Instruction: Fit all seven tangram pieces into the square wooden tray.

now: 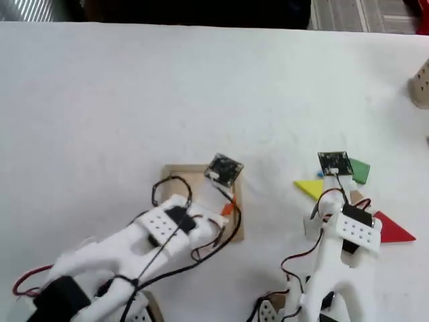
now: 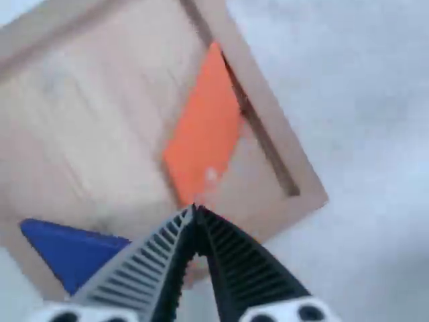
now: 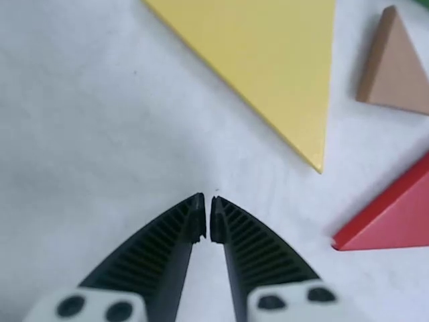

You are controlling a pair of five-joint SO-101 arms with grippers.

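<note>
The square wooden tray (image 1: 175,172) lies under my left arm. In it I see an orange parallelogram (image 2: 204,131) against one rim (image 2: 268,134) and a blue triangle (image 2: 67,248) at a corner. My left gripper (image 2: 196,213) is shut with nothing in it, its tips just over the orange piece's (image 1: 228,209) near end. To the right lie a yellow triangle (image 3: 268,60), a tan triangle (image 3: 399,67), a red triangle (image 3: 389,221) and a green piece (image 1: 360,170). My right gripper (image 3: 206,204) is shut and holds nothing, over bare table just short of the yellow triangle's (image 1: 310,188) tip.
A pale wooden object (image 1: 421,84) stands at the table's right edge. The white table stretches open behind the tray toward its far edge. Another tan wooden corner (image 1: 153,305) shows under the left arm's base.
</note>
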